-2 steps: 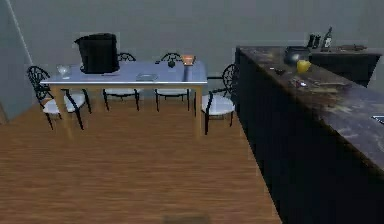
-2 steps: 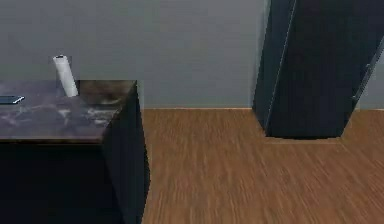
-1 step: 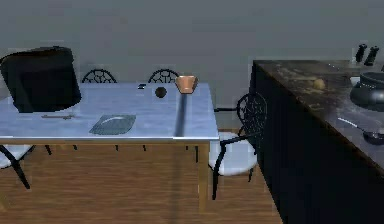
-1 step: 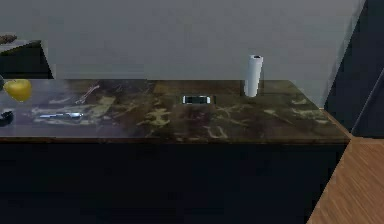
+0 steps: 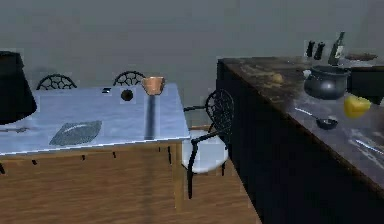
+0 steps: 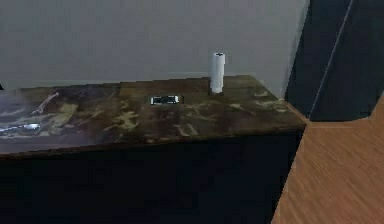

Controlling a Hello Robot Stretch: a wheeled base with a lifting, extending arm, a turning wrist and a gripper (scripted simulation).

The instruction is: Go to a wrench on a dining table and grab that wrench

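Jaws' state cannot be told. Which small thing on the pale dining table [image 5: 120, 125] is the wrench cannot be told either. A brown cup [image 5: 152, 85] and a dark ball [image 5: 126, 95] stand at its far edge, with a flat grey mat [image 5: 75, 132] nearer. To the right, a dark counter [image 5: 280, 140] bears a pot [image 5: 325, 82].

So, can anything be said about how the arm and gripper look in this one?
No: their colours, shape and markings cannot be told from these pictures. The arm side view looks onto a dark mottled counter with a white upright cylinder and a small flat dark thing on it; the forward view takes in a pale blue dining table.
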